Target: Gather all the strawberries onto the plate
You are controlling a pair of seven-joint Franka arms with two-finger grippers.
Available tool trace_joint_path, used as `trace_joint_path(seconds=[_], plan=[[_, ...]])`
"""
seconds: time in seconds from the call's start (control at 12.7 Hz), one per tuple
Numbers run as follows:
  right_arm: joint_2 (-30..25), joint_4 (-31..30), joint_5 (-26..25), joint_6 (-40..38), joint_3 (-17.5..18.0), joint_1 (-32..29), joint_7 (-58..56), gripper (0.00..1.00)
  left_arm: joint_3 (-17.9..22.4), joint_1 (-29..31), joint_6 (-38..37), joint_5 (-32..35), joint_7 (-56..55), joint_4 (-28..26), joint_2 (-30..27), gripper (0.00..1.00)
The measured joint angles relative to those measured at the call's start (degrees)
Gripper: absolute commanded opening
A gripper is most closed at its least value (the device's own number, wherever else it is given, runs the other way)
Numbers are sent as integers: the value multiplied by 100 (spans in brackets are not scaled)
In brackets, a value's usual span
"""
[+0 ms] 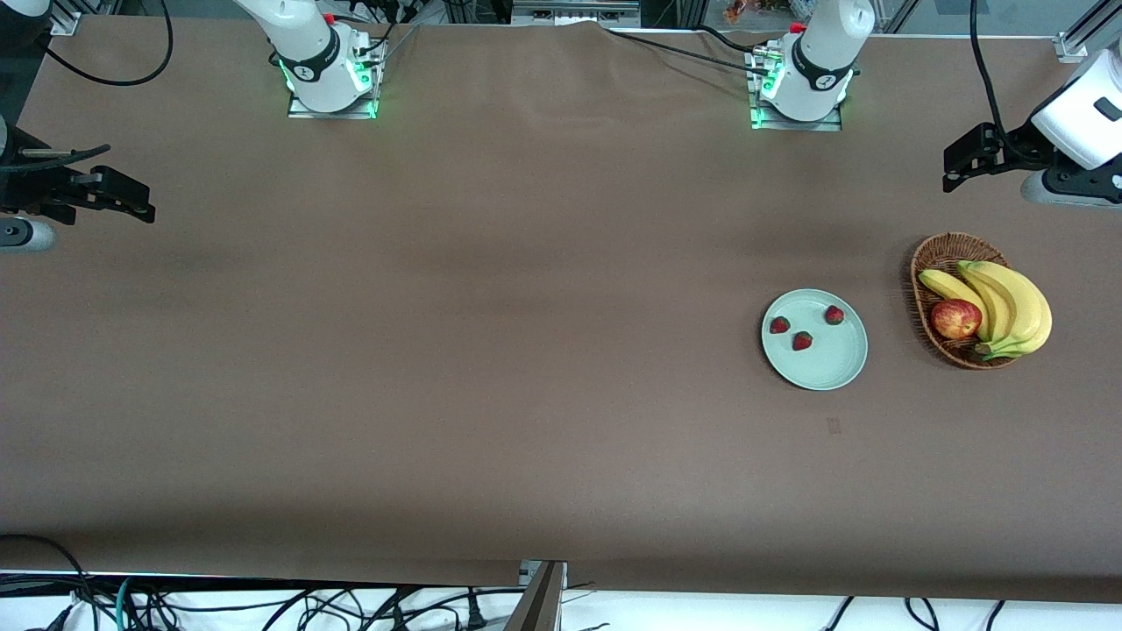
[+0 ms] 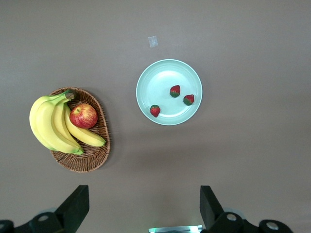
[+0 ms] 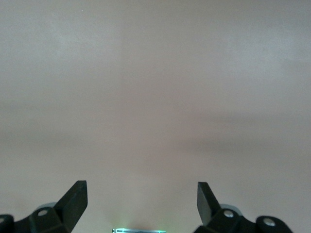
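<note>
Three strawberries [image 1: 802,341] are sitting on the plate [image 1: 828,368]; collecting looks finished. Left end effector [image 2: 143,206] and right end effector [image 3: 141,204] are hanging spread, empty; nothing needs grasping.

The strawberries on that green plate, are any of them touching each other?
Apart. In the left wrist view the three strawberries lie on the plate with pale dish showing between each pair.

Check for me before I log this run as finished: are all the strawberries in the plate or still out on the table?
In. All three strawberries lie inside the plate; none shows on the table or in the basket.
</note>
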Motion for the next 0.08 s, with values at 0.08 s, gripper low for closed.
trace_joint_path(seconds=[0.08], plan=[[1, 0, 0, 0, 0, 0, -1, 100, 7, 5, 0, -20, 0, 0, 1, 100]])
